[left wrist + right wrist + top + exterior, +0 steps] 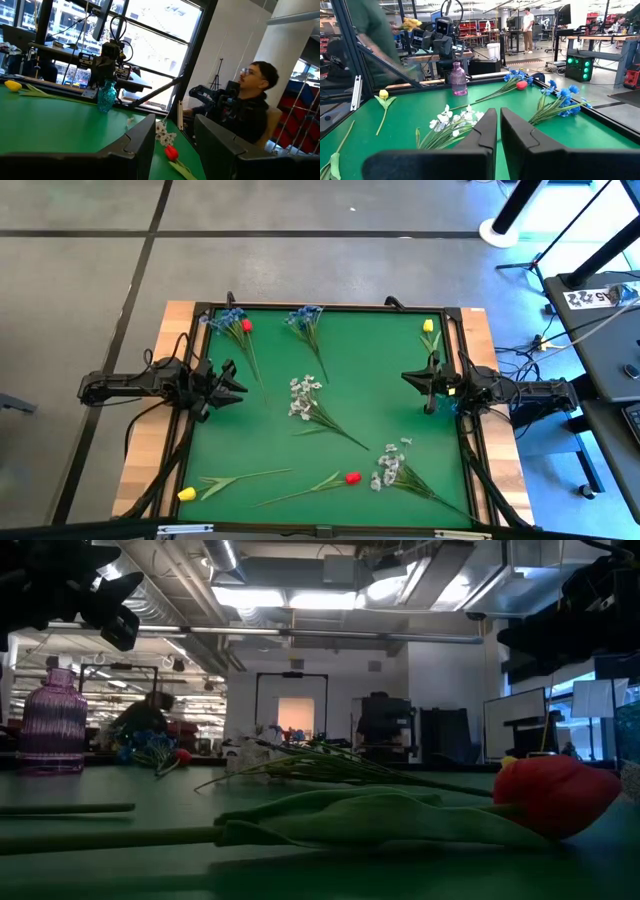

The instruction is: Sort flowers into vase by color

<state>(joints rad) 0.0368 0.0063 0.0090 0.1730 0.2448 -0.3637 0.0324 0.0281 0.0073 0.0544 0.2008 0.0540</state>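
Note:
Flowers lie scattered flat on the green table. Blue sprigs with a red bud and another blue sprig are at the far edge, and a yellow bud is far right. White sprigs lie mid-table and near right. A red tulip and a yellow tulip lie near the near edge. A purple vase stands by the left arm and a teal vase by the right arm. My left gripper hovers open at the left side. My right gripper hovers shut at the right side.
A raised dark frame rims the table. A seated person is beyond the table on the right arm's side, and a blurred person in green shows behind the left arm. Open green surface lies between the two grippers around the middle white sprig.

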